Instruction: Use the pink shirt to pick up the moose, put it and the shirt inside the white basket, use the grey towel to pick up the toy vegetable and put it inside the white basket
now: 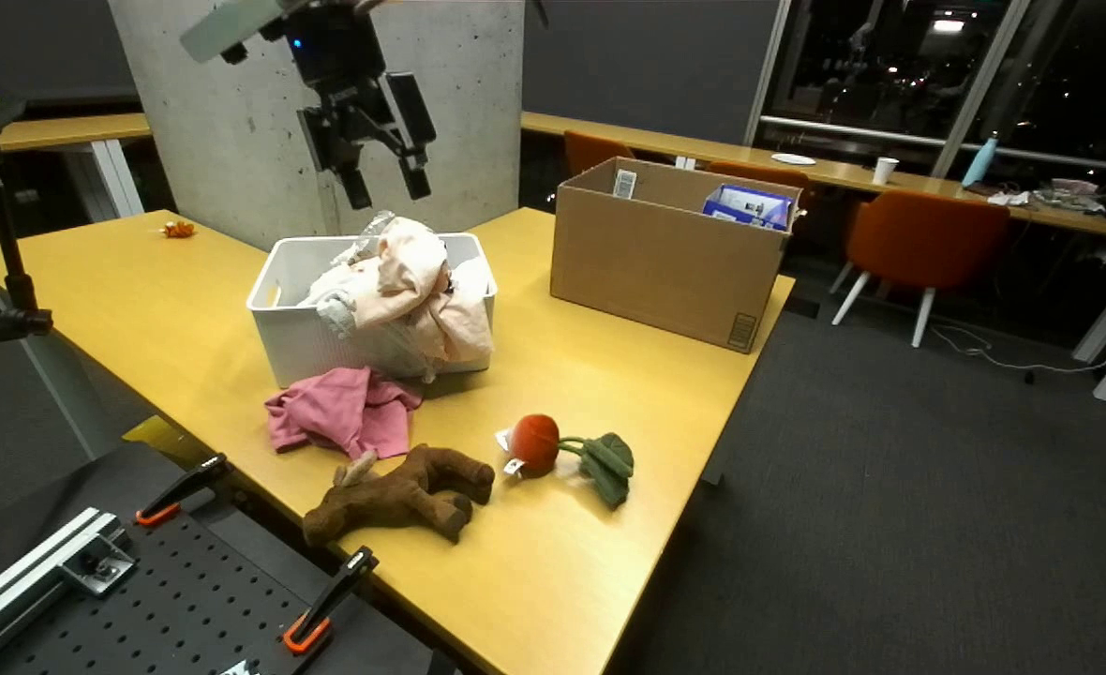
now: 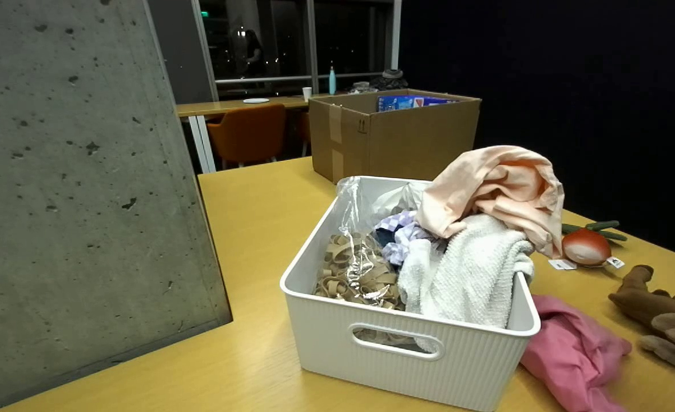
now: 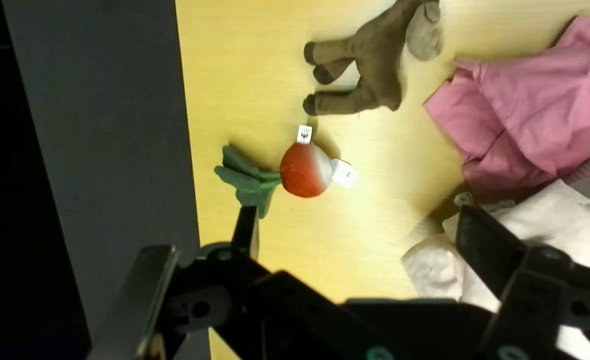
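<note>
Pincer (image 1: 387,187) spread, gripping nothing. Clock centred there, exterior view: white basket (image 1: 300,342) at 6 o'clock, pink shirt (image 1: 412,261) slumped over rim, grey towel (image 2: 469,280) partly under it; toy vegetable (image 1: 538,445) at 5, moose (image 1: 403,495) farther at 6, both loose on table (image 1: 553,562). Looks unstarted: neither toy basketed, both cloth-assisted pickups left. Counts: one each of basket, shirt, towel, vegetable, moose, rose-pink cloth (image 1: 342,412), cardboard box (image 1: 656,267).

The wrist view looks down; both exterior views share the white basket (image 2: 400,373).
</note>
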